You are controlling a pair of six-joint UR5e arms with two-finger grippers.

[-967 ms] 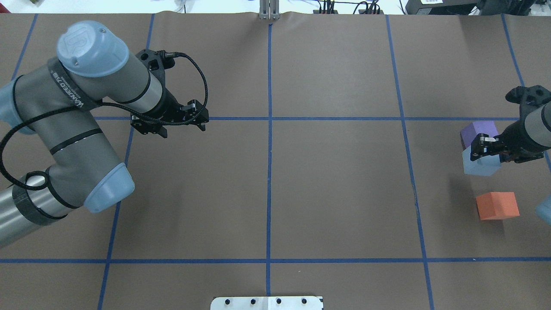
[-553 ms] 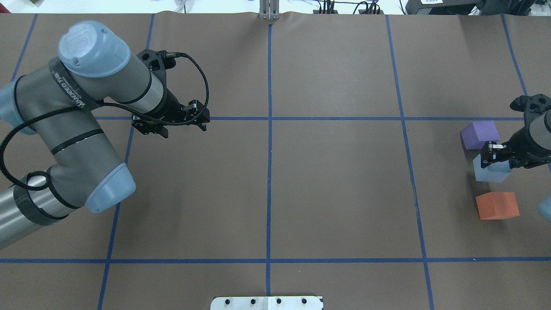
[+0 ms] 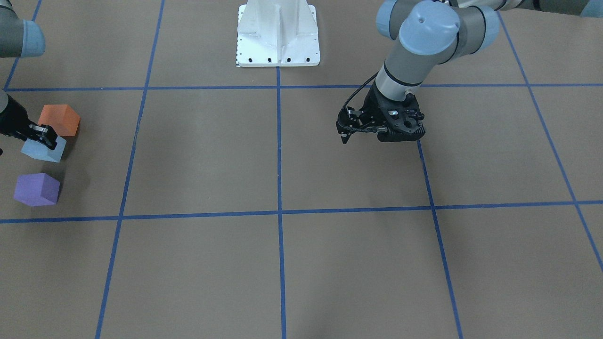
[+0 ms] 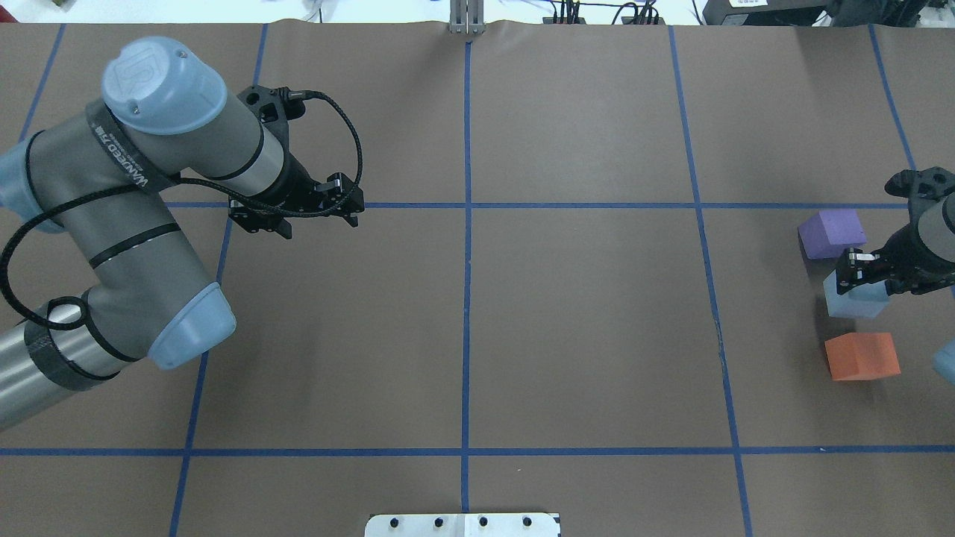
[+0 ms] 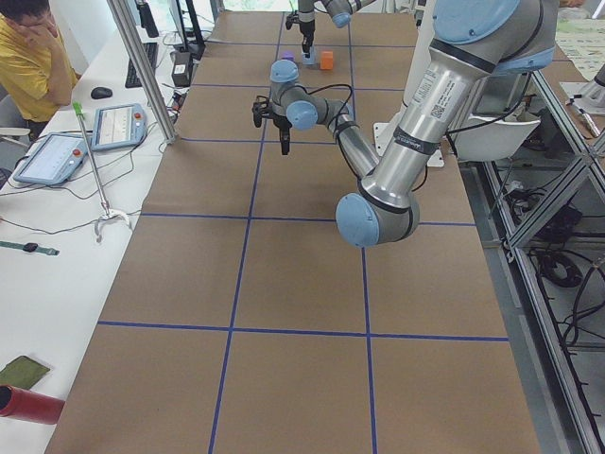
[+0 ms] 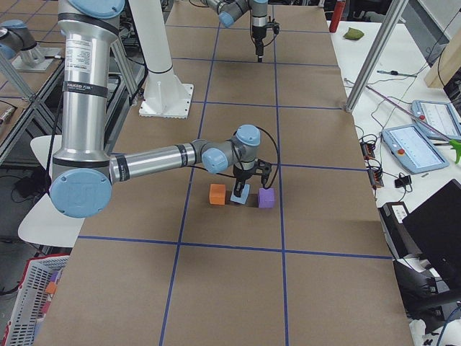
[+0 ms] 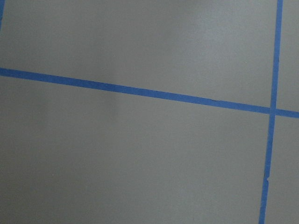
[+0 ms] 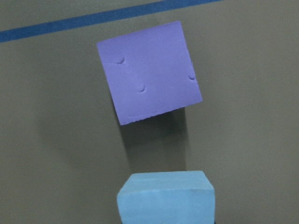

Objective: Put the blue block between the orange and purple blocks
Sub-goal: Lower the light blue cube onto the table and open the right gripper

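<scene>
The blue block (image 4: 850, 302) sits low between the purple block (image 4: 830, 233) and the orange block (image 4: 862, 356) at the table's right edge, at or just above the paper. My right gripper (image 4: 859, 273) is shut on the blue block from above. In the front view the orange block (image 3: 59, 120), blue block (image 3: 41, 151) and purple block (image 3: 36, 189) form a line at the left, with the right gripper (image 3: 43, 135) on the blue one. The right wrist view shows the purple block (image 8: 149, 72) ahead of the blue block (image 8: 166, 196). My left gripper (image 4: 317, 222) is open and empty, far to the left.
Brown paper with a blue tape grid (image 4: 468, 205) covers the table. The white robot base plate (image 3: 278, 33) stands at the robot's side of the table. The left wrist view shows only paper and tape lines (image 7: 140, 91).
My right gripper has carried the blue block down and slightly right, away from the purple block, into the gap between purple and orange. The left arm has barely moved.
</scene>
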